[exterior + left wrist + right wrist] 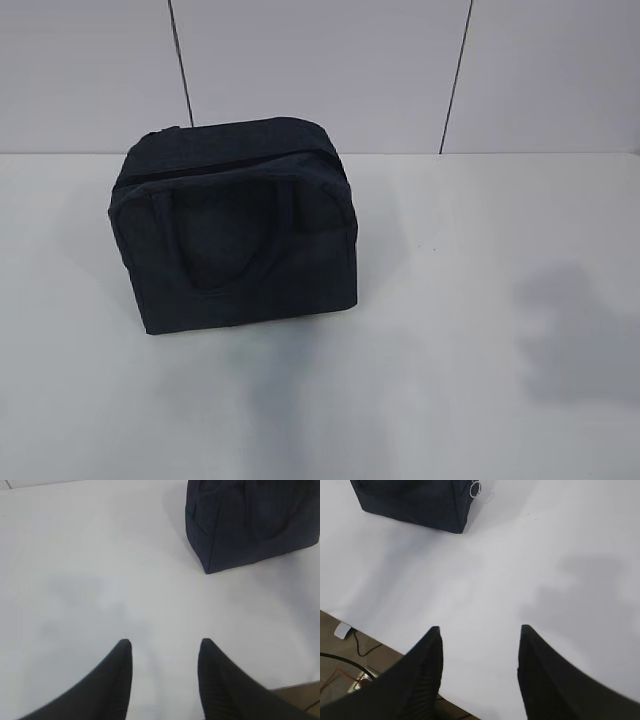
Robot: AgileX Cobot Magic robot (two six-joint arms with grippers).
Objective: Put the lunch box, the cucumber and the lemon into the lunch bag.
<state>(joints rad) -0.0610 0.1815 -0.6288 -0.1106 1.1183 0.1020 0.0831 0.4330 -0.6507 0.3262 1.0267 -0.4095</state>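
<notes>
The dark navy lunch bag (235, 225) stands on the white table, left of centre, its zipper closed along the top and its handles lying against its front. It also shows at the top right of the left wrist view (252, 522) and at the top left of the right wrist view (412, 502), where its silver ring pull (475, 489) hangs at the corner. My left gripper (165, 645) is open and empty above bare table. My right gripper (479, 630) is open and empty near the table's edge. The lunch box, the cucumber and the lemon are out of view. Neither gripper shows in the exterior view.
The white table (450, 300) ends at a grey panelled wall (320, 70) behind the bag. In the right wrist view the table edge runs across the lower left, with floor and cables (345, 670) below it. Arm shadows lie on the table (575, 330).
</notes>
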